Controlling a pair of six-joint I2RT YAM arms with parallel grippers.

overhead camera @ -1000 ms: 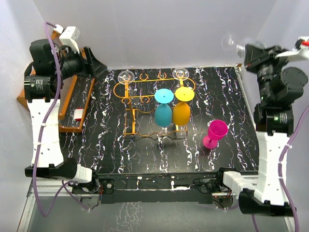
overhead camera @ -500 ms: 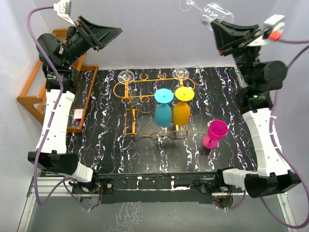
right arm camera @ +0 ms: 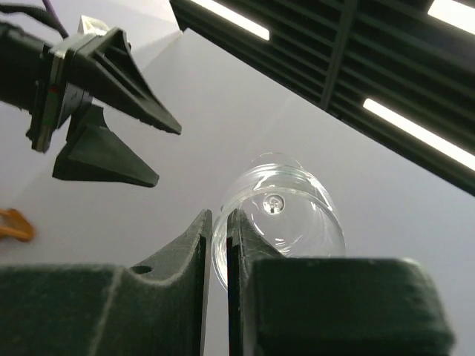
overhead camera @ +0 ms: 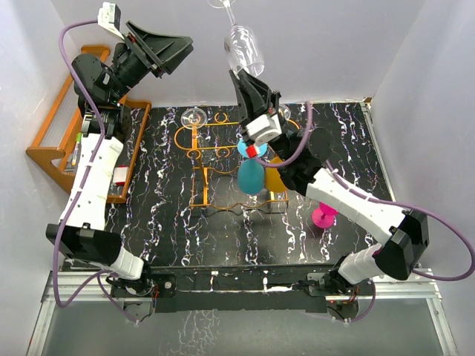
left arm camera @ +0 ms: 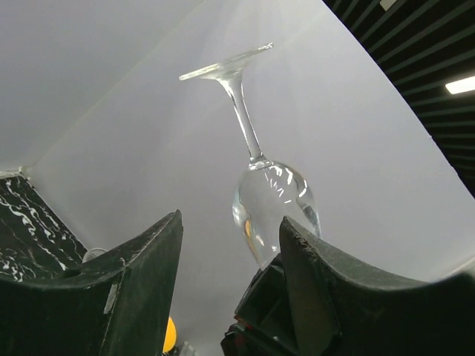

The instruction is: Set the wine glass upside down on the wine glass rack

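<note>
The wine glass (overhead camera: pixel 243 49) is up in the air, well above the counter (overhead camera: pixel 171 230), and it touches nothing on the wine glass rack (overhead camera: pixel 199 157). It is clear glass, turned over so the bowl is at the bottom and the round foot at the top, and the stem leans a little instead of standing straight. The right gripper (right arm camera: pixel 220 248) is clenched on the rim of the bowl, its two dark fingers pressed almost together with the glass wall pinched between them. That arm reaches up and inward from the near right corner of the counter.

Facing the glass from the left, the left gripper (left arm camera: pixel 230 222) is also lifted high. Its jaws are spread apart with nothing between them, and it is clear of the glass.

Below, the orange wire rack stands towards the back of the black, white-veined counter. A cyan glass (overhead camera: pixel 251 169) hangs on it upside down. A yellow glass (overhead camera: pixel 276 176) is just beside that one, mostly hidden by the right arm. A small clear glass (overhead camera: pixel 194 116) sits at the back left end of the rack's top rail. A magenta glass (overhead camera: pixel 324 216) stands on the counter to the right of the rack, half covered by the same arm. An orange-brown wooden shelf (overhead camera: pixel 46 145) sits off the counter's left edge.
</note>
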